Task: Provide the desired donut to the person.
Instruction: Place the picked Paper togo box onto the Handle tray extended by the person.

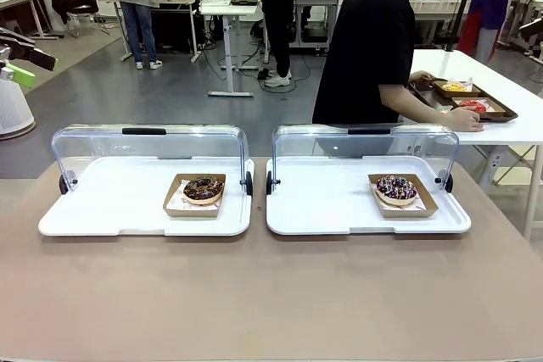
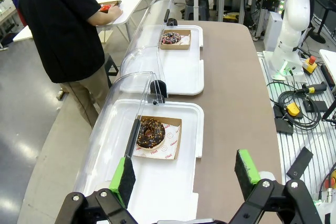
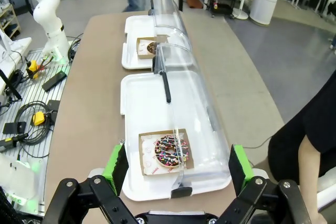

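Observation:
Two donuts sit in brown paper trays on the table. A chocolate donut point(image 1: 203, 189) lies in the left white tray point(image 1: 102, 209). A donut with coloured sprinkles point(image 1: 396, 187) lies in the right white tray point(image 1: 322, 205). Both clear lids are swung back toward the far side. The person point(image 1: 373, 40) in black stands behind the right tray, turned to a side table with a hand point(image 1: 465, 121) on it. My left gripper point(image 2: 185, 174) hovers open, angled toward the chocolate donut point(image 2: 150, 132). My right gripper point(image 3: 177, 166) hovers open, angled toward the sprinkled donut point(image 3: 172, 150).
A white side table point(image 1: 526, 116) at the far right carries brown trays of food point(image 1: 472, 99). The other arm's white base point(image 2: 291, 30) stands by the table's near edge. Bare brown tabletop point(image 1: 271, 294) stretches in front of the trays. Bystanders work at distant tables.

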Action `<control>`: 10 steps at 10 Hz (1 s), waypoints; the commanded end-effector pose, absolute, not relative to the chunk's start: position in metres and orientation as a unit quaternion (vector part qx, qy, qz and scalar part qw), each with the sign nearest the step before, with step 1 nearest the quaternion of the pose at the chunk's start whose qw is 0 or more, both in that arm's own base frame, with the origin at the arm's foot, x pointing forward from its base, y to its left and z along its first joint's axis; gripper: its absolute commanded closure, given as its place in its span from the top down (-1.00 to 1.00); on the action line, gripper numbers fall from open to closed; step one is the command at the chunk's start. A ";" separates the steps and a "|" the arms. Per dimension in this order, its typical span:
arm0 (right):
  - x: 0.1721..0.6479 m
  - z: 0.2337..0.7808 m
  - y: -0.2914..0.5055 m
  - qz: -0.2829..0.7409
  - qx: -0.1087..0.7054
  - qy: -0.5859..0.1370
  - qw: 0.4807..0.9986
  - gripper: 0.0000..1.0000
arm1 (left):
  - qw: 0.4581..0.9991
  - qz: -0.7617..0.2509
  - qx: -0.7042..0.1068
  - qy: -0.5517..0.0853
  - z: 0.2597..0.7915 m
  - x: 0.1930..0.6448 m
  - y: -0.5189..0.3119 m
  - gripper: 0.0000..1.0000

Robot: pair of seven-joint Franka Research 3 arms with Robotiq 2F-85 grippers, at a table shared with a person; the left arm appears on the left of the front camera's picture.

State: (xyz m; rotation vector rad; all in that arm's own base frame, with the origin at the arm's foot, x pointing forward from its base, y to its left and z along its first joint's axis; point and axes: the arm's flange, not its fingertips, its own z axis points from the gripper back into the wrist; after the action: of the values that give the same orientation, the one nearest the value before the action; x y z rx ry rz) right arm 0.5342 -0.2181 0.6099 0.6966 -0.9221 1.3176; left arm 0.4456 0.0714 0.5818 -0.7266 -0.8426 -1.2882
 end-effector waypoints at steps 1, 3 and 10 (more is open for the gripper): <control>0.534 0.609 -0.217 0.578 0.306 -0.403 0.640 1.00 | 0.661 -0.563 -0.328 -0.373 0.584 0.444 0.071 1.00; 0.534 0.609 -0.217 0.578 0.306 -0.403 0.640 1.00 | 0.661 -0.563 -0.328 -0.373 0.584 0.444 0.071 1.00; 0.534 0.609 -0.217 0.578 0.306 -0.403 0.640 1.00 | 0.661 -0.563 -0.328 -0.373 0.584 0.444 0.071 1.00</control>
State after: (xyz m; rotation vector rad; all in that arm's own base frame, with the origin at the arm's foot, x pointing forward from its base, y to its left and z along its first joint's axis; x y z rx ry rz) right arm 0.5342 -0.2181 0.6099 0.6966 -0.9221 1.3175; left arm 0.4456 0.0714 0.5818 -0.7266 -0.8426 -1.2882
